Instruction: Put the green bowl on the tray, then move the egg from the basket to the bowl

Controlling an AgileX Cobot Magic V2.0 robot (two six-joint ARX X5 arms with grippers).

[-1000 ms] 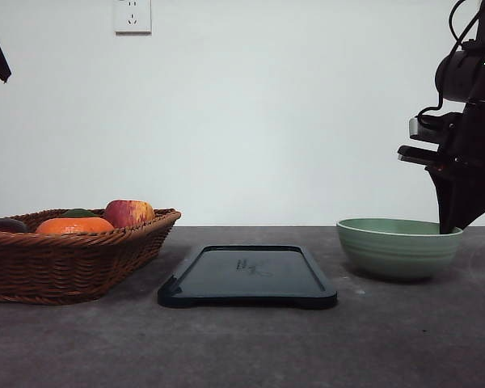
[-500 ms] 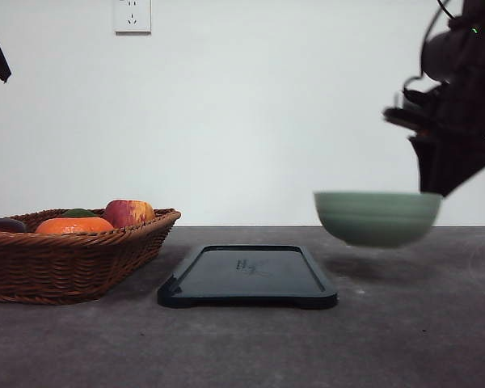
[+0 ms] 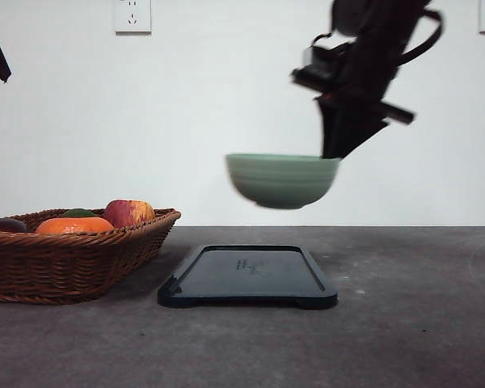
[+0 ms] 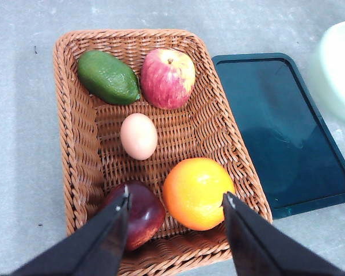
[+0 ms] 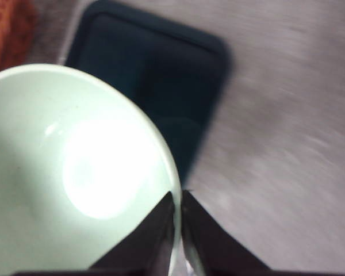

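The right gripper [image 5: 177, 201], jaws pinched shut on the rim of the green bowl [image 3: 281, 179], holds it in the air above the tray [image 3: 247, 276], directly below, while the left gripper [image 4: 175, 202] hangs open over the basket [image 4: 75, 149].

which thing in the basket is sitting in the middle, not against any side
The egg: pale and smooth, it lies on the basket floor apart from the walls, while the avocado, apple, orange and dark red fruit sit near the sides.
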